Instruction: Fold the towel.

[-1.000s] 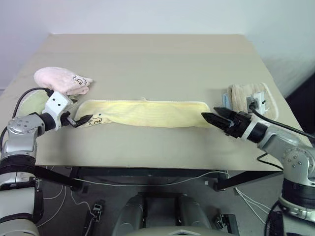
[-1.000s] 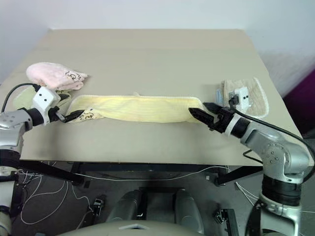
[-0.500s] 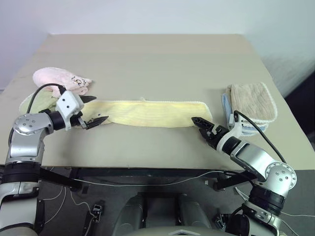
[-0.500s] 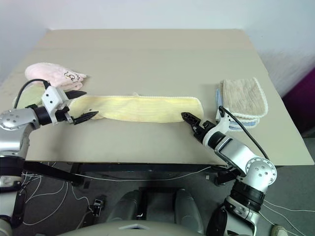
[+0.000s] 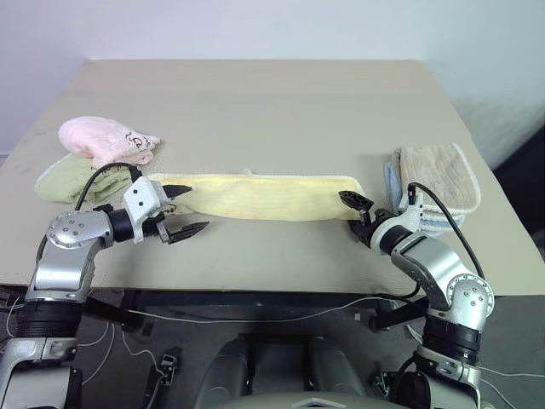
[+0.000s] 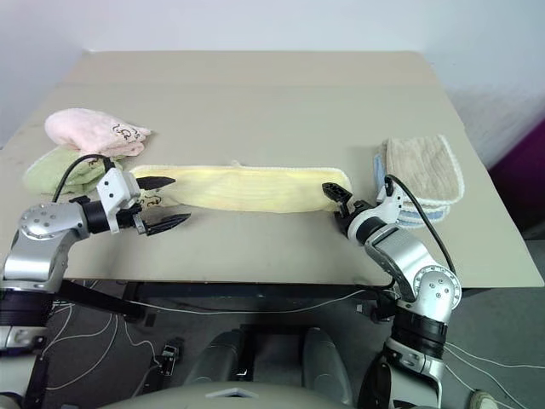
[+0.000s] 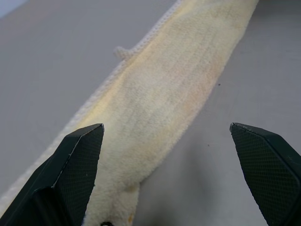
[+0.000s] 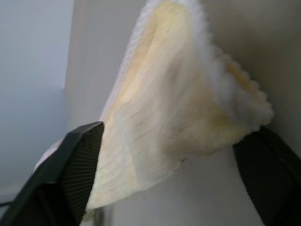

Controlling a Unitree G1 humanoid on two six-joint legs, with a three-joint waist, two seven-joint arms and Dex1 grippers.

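A pink fluffy towel (image 5: 106, 139) lies bunched at the left of the beige surface (image 5: 272, 102), a dark printed mark on its right end. Just nearer, touching it, lies a green cloth (image 5: 70, 177). At the right edge, a folded beige-tan towel (image 5: 441, 175) with white edging rests on a pale blue cloth (image 5: 391, 181). Cables (image 5: 94, 336) trail on the floor below.

towel (image 5: 264, 196): pale yellow, whitish edging | pink towel (image 5: 104, 139) | green cloth (image 5: 68, 177) | beige towel (image 5: 438, 175)
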